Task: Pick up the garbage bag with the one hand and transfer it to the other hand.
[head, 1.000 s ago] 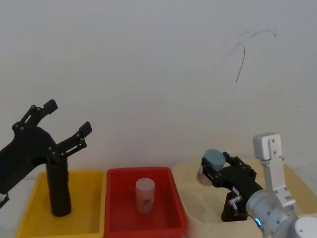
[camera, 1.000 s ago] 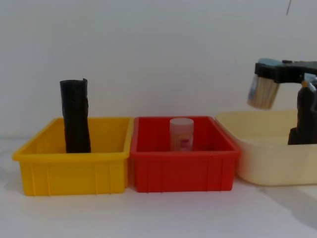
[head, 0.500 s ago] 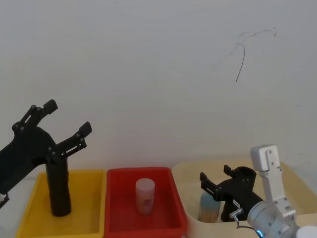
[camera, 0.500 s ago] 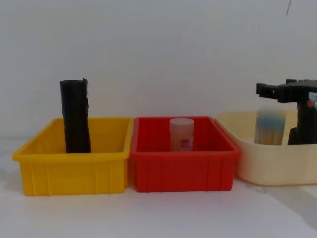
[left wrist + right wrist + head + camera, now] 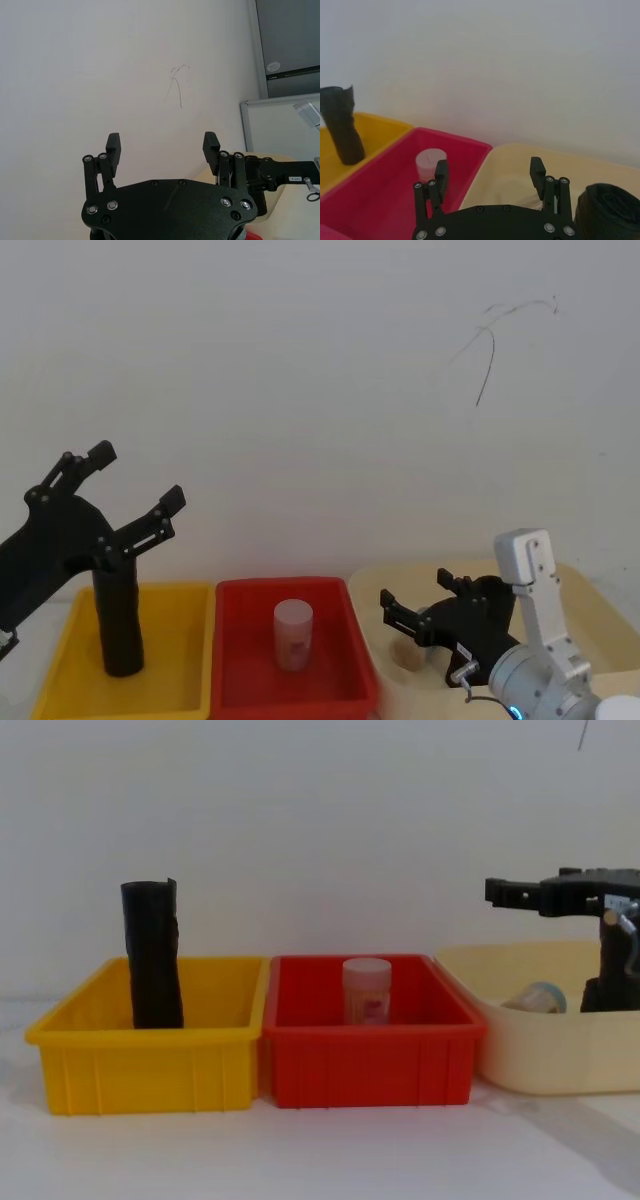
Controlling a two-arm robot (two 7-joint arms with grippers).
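The garbage bag (image 5: 610, 985), a thick black roll, stands at the right of the cream bin (image 5: 560, 1050); in the right wrist view the garbage bag (image 5: 607, 212) sits just beside the fingers. My right gripper (image 5: 415, 590) hovers open over that bin's left part, holding nothing; the chest view has the right gripper (image 5: 525, 888) above the rim. Raised over the yellow bin (image 5: 140, 1070) at the far left, my left gripper (image 5: 137, 475) is open and empty. A slimmer black roll (image 5: 152, 955) with an uneven top stands in the yellow bin.
A red bin (image 5: 370, 1065) between the two others holds a white jar (image 5: 366, 990). A blue-lidded container (image 5: 535, 997) lies on its side in the cream bin, left of the garbage bag. A white wall rises close behind the bins.
My right gripper opened and let go of the blue-lidded container, which dropped into the cream bin and tipped over. The gripper then shifted left. The left arm stayed still.
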